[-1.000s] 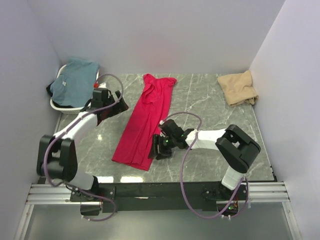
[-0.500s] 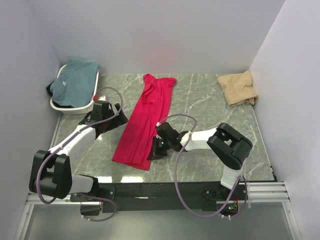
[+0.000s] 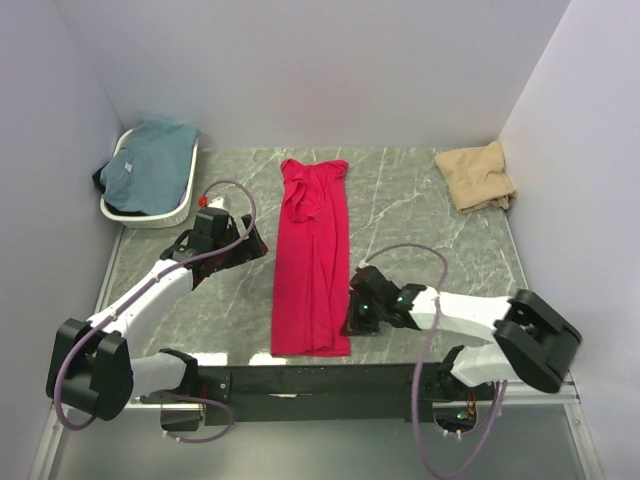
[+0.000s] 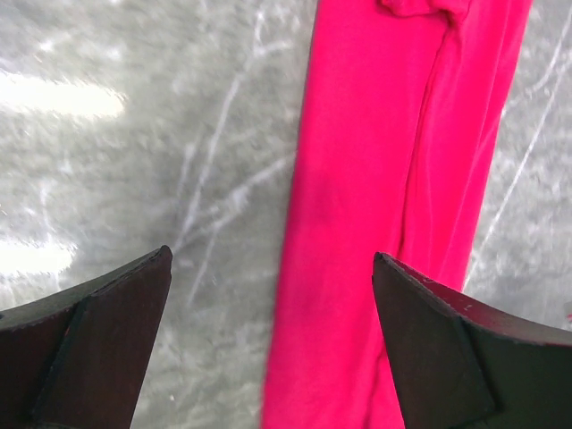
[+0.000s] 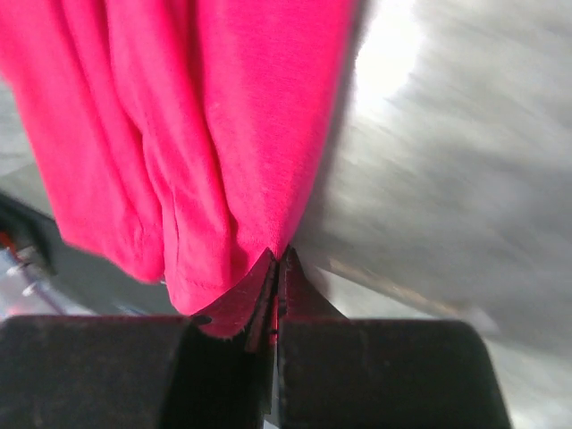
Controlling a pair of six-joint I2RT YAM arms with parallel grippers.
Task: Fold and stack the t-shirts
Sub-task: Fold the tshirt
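Top external view: the red t-shirt [image 3: 312, 262] lies as a long narrow strip down the middle of the worktop [image 3: 430, 230], with its hem toward the arm bases.
Risk, slipping: the right hand [image 5: 278, 268] bites only a thin edge of the hem, so a firm pull could probably tug the cloth free.
Risk, uneven fold: the pinch may catch only some layers, and the collar end looks bunched, so the strip could drag crooked.
Pinch: the right hand is pressed together on the red t-shirt's near right hem corner, with cloth caught between its tips.
Free hand: the left hand [image 4: 273, 268] is spread wide and holds nothing. It hangs over the red t-shirt's left edge, clear of the cloth.
Others: the tan t-shirt [image 3: 478, 176] sits well right of the red t-shirt's collar. The teal t-shirt [image 3: 150, 160] sits well left, in the white basket [image 3: 150, 215].
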